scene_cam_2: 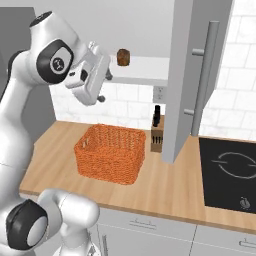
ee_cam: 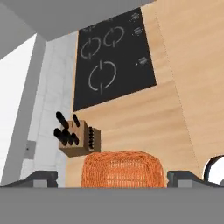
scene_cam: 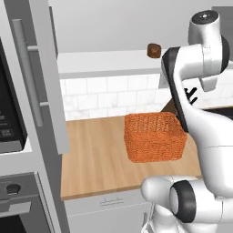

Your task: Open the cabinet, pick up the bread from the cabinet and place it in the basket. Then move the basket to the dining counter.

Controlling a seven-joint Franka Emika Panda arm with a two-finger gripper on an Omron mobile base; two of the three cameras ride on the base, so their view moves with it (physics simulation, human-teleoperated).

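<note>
- The basket (scene_cam: 154, 135) sits empty on the short wood counter (scene_cam: 95, 154), around the middle of its depth.
- The gripper (scene_cam_2: 102, 86) hangs above it, fingers spread wide with nothing between them.
- A knife block (scene_cam_2: 157, 134) stands just behind the basket, by the cooktop (scene_cam_2: 230, 172).
- Farther back, the cabinet (scene_cam_2: 192, 75) stands open, so that step is done.
- The bread (scene_cam_2: 123, 57) rests on its shelf; grasping it, dropping it in the basket and carrying the basket to the dining counter all remain.

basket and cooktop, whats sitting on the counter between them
A wooden knife block with dark handles stands between the basket and the black cooktop, near the tiled wall; the right base view and the hand view both show it.
</note>
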